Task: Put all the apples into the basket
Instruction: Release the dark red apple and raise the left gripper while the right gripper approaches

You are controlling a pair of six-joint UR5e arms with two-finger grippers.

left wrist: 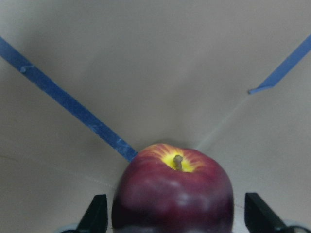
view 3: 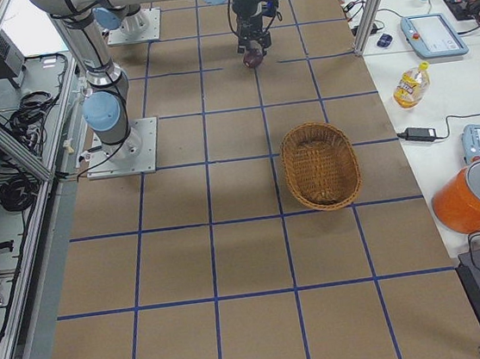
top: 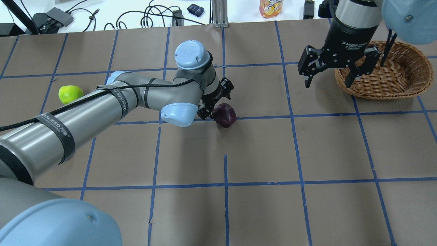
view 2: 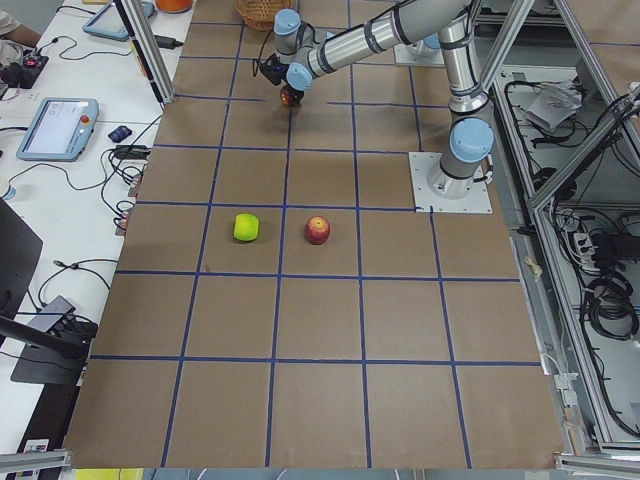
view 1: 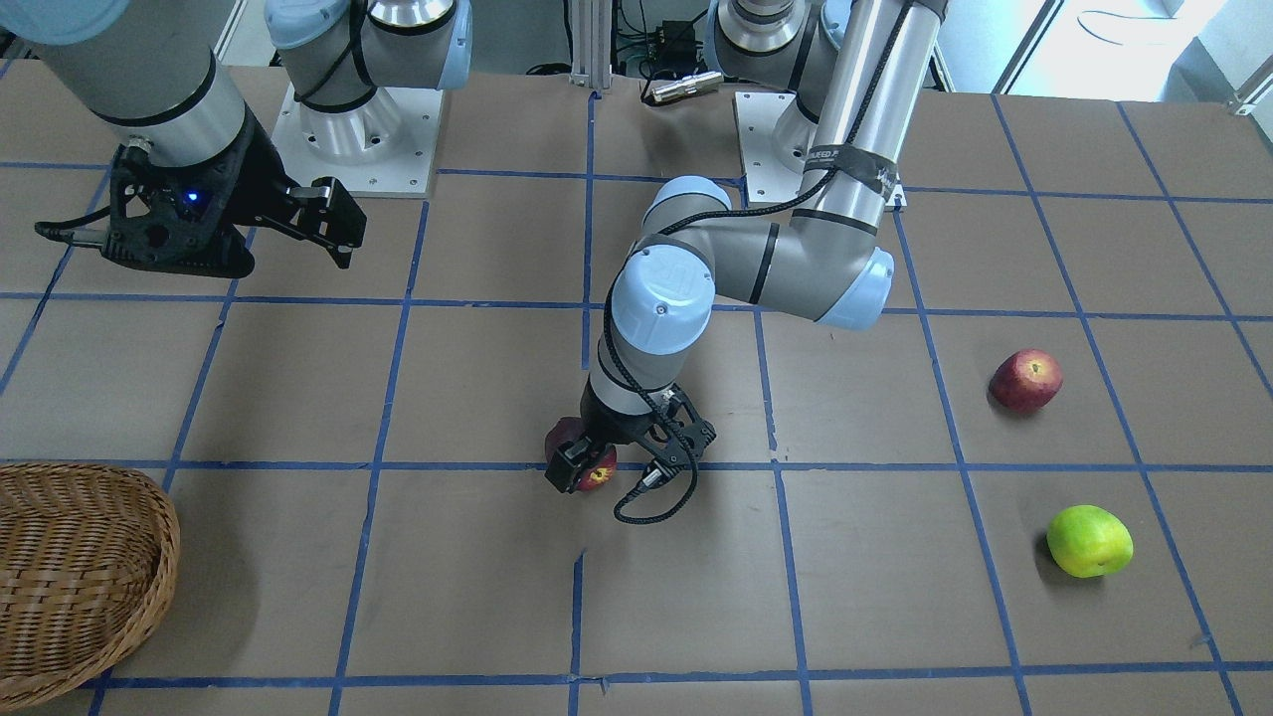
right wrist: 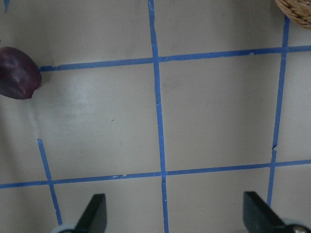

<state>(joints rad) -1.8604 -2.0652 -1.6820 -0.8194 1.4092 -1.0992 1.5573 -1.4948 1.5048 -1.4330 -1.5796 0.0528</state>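
Left wrist-mounted view: dark apple [left wrist: 172, 191] sits centred between my left gripper's [left wrist: 177, 218] spread fingers [left wrist: 96, 214]; basket [top: 404, 77] out of view.

**Left hand low at mid-worktop, right hand raised near the far right corner**

Left arm [top: 102, 106]: stretched from the robot's edge out to the middle of the worktop, forearm nearly level, wrist bent downward. Left hand [left wrist: 176, 213]: close to the surface, fingers [left wrist: 97, 216] spread wide. Right arm [top: 351, 27]: held high toward the far right corner of the worktop. Right hand [top: 328, 80]: pointing straight down, well above the surface, fingertips [top: 308, 80] parted just as wide.
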